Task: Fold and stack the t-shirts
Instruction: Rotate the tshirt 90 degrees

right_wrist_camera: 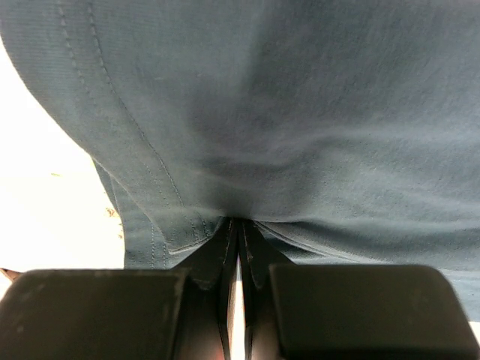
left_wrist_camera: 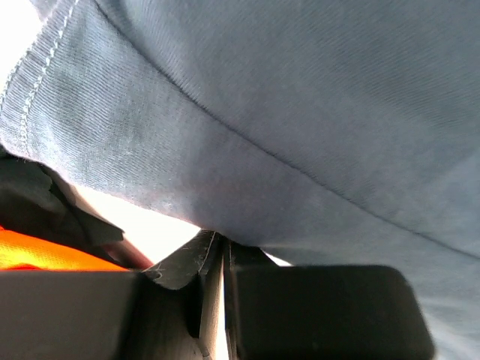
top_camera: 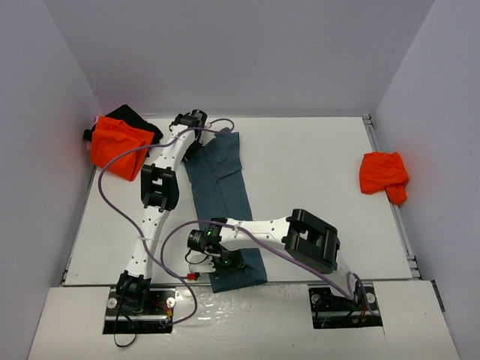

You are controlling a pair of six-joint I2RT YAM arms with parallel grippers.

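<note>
The slate-blue t-shirt (top_camera: 223,191) lies as a long narrow strip from the table's back left to its near edge. My left gripper (top_camera: 201,129) is at the strip's far end, jaws shut on the cloth's edge (left_wrist_camera: 217,238). At the near end my right gripper (top_camera: 220,262) is shut too, and the blue fabric puckers into its tips (right_wrist_camera: 238,223). An orange t-shirt (top_camera: 116,147) is bunched in the back left corner, on top of a black t-shirt (top_camera: 136,118). A second orange t-shirt (top_camera: 383,176) lies crumpled at the right edge.
Grey walls close in the table on the left, back and right. The white tabletop (top_camera: 315,187) has a raised rail (top_camera: 390,202) along its right side. A purple cable (top_camera: 112,161) loops off the left arm beside the orange and black pile.
</note>
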